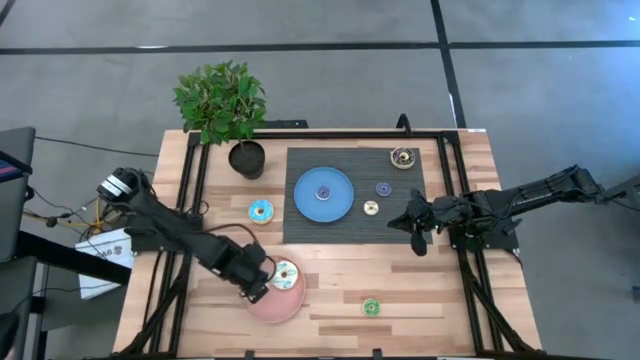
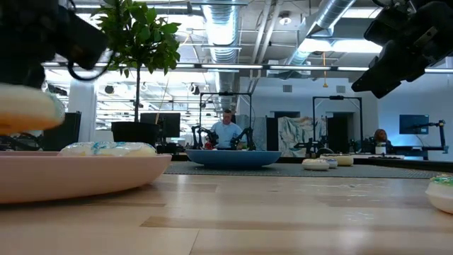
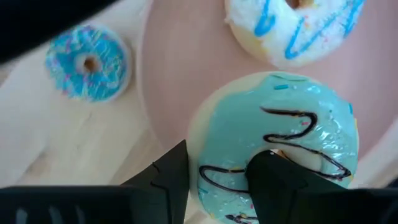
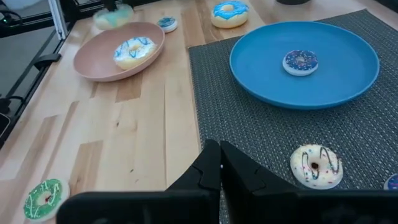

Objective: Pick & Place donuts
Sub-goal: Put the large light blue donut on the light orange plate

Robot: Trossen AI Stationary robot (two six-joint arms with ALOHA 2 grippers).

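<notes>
My left gripper (image 3: 217,168) is shut on a mint-iced donut (image 3: 280,124) with dark drizzle, above the left rim of the pink plate (image 3: 186,68). A white donut with blue stripes (image 1: 284,275) lies flat in that plate. A blue mini (image 3: 87,62) lies on the wood beside the plate. A light blue donut (image 1: 261,211) lies on the wood. A purple mini (image 1: 323,192) sits on the blue plate (image 1: 340,205). Another blue mini (image 1: 383,188), a cream mini (image 1: 371,208) and a dark brown donut (image 1: 402,157) lie on the mat. My right gripper (image 4: 219,163) is shut, touching nothing, above the mat's right edge. My left gripper holds the mint donut by one side of its ring (image 3: 221,155). One finger (image 3: 273,180) is in the hole and the other (image 3: 168,177) is against the outer edge. It comes from above, pointing down. The donut is flat, icing up, lifted over the plate (image 2: 78,173).
A potted plant (image 1: 225,110) stands at the far left of the table. A green donut (image 1: 371,307) lies on the wood near the near edge. The dark woven mat (image 1: 300,225) covers the far middle. Bare wood lies between the pink plate and the green donut.
</notes>
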